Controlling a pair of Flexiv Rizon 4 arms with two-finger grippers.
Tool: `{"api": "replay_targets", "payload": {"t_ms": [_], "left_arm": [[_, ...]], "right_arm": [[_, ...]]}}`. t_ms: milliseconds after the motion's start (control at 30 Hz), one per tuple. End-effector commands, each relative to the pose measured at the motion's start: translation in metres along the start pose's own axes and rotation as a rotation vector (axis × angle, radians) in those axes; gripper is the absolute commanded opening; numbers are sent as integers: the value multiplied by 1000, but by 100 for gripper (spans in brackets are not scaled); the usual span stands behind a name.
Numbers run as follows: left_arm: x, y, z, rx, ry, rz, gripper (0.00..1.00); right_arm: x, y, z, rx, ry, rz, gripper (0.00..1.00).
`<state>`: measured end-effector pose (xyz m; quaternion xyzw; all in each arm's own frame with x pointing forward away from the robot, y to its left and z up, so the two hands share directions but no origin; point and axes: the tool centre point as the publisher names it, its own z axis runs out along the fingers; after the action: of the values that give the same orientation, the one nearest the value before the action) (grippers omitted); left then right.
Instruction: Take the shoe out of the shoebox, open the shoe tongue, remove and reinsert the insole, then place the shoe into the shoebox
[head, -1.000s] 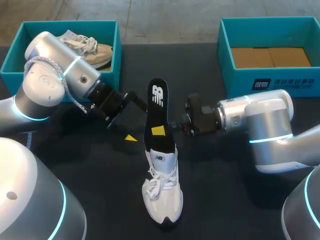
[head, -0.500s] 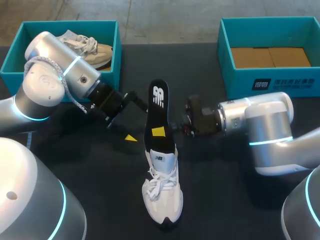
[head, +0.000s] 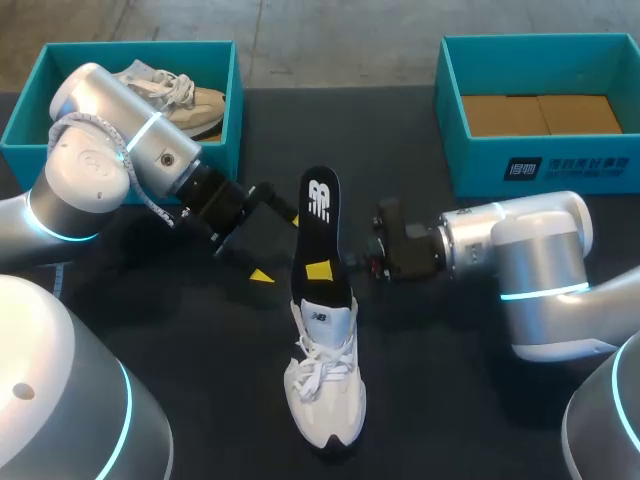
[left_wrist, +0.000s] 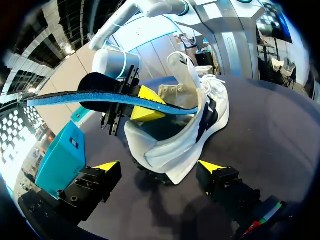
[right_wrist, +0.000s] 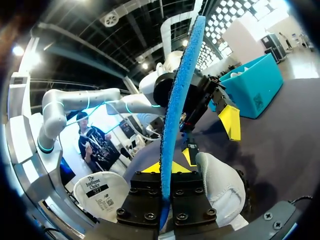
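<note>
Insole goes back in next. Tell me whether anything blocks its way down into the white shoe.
Nothing visible does. The insole, pinched by the right end effector, has its lower end inside the white shoe at the opening. The left end effector stands open by the heel, clear of that path.

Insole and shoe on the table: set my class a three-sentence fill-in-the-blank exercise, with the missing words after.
The insole is black on top and ____ underneath.
The right gripper is shut on the insole; the left gripper, near the white shoe, is ____.
In the head view, the beige shoe lies in the shoebox at the ____.
Missing words: blue; open; left.
</note>
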<state>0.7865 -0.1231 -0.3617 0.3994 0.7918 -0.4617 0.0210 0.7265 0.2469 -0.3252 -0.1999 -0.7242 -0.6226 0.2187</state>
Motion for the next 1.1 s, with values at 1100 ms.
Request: {"api": "replay_targets", "payload": {"t_ms": [1100], "left_arm": [[0,1,1,0,0,1,100]], "right_arm": [[13,-35,1,-10,-51,51,0]]}}
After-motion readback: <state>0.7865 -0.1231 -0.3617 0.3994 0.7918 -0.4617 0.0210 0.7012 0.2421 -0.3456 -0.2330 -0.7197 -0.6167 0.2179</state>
